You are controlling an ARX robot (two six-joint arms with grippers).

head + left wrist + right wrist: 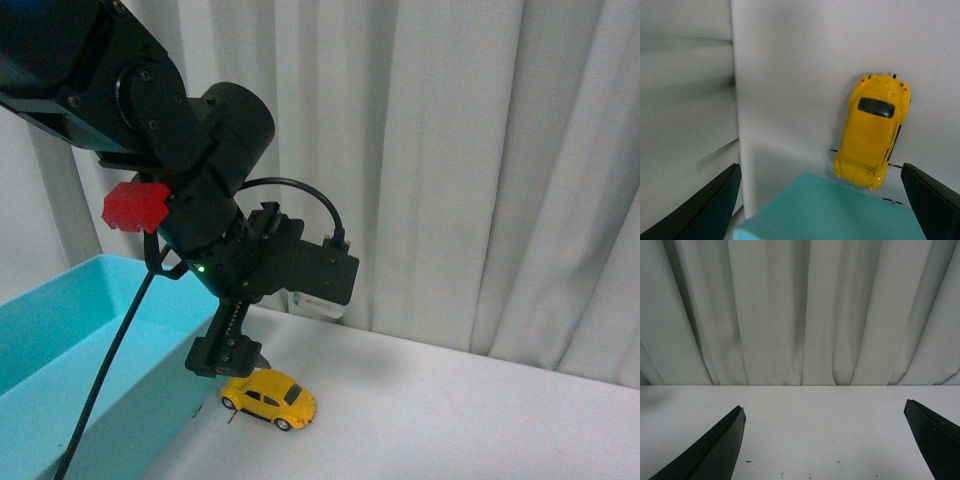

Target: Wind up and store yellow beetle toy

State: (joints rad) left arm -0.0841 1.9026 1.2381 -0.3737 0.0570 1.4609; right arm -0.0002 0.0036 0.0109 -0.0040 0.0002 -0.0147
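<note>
The yellow beetle toy (269,397) stands on its wheels on the white table (450,420), just right of the turquoise bin. My left gripper (228,357) hangs open just above and left of the toy, over the bin's corner. In the left wrist view the toy (872,129) lies beyond the bin's corner, between the lines of my two open black fingers (705,210), and neither touches it. My right gripper (825,445) is open and empty over bare table, and does not show in the front view.
A turquoise bin (60,370) fills the lower left of the front view; its corner (825,210) shows under the left gripper. White curtains (480,150) hang behind the table. A black cable (110,370) hangs from the left arm over the bin.
</note>
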